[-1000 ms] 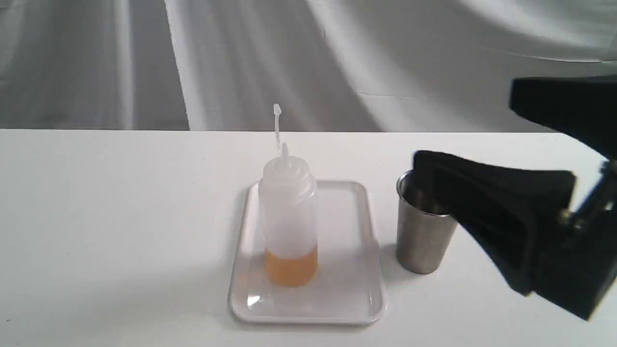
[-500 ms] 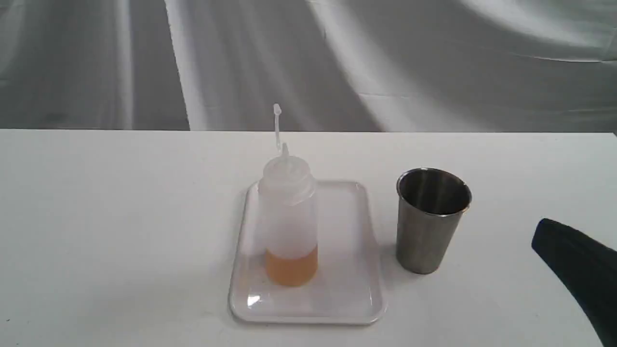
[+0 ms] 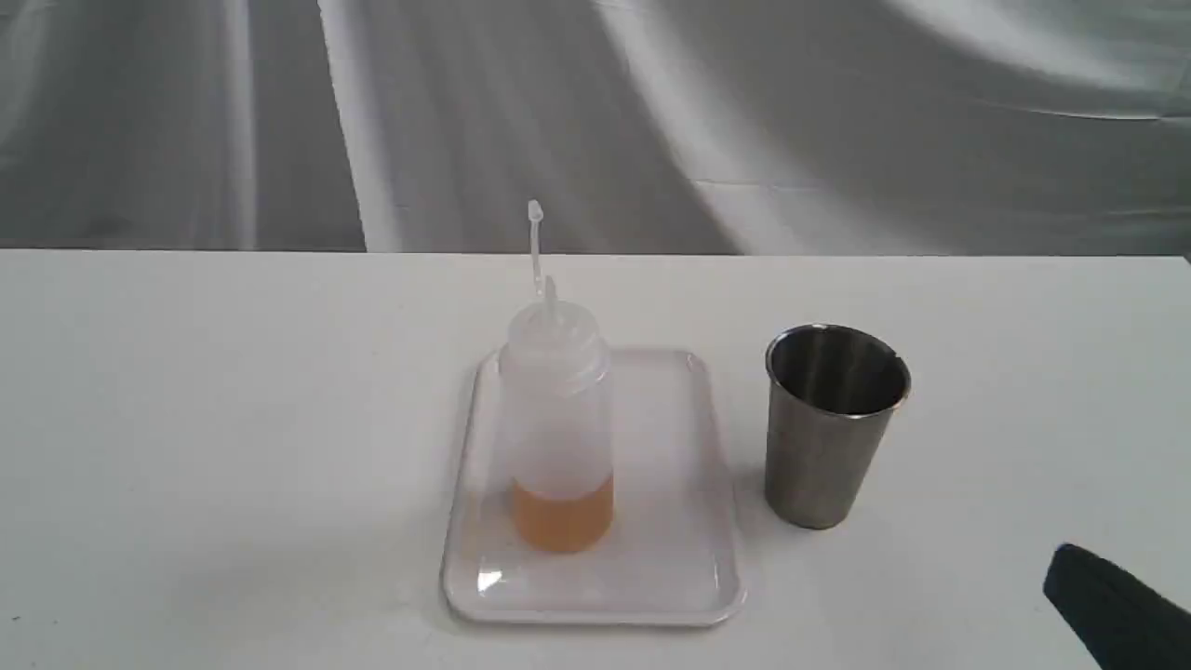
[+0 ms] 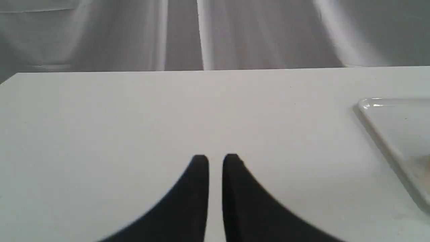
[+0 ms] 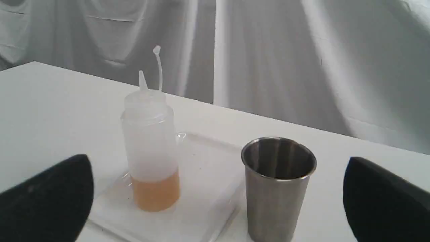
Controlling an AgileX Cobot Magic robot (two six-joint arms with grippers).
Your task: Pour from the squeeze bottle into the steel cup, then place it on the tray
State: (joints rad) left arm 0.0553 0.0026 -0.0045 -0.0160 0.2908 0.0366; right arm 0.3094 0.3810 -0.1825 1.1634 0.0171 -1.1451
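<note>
The bottle (image 3: 558, 437) stands upright on the tray (image 3: 689, 568) with amber liquid low in it. Its tip cap is off the nozzle, up on its tether. The cup (image 3: 828, 437) stands on the white surface (image 3: 233, 419) just right of the tray, not touching it. The right tool (image 5: 216, 181) is spread wide and empty, low at the near right, back from the cup. The left tool (image 4: 215, 161) is narrowed to a slit, empty, left of the tray. Grey cloth (image 3: 558, 121) hangs behind.
</note>
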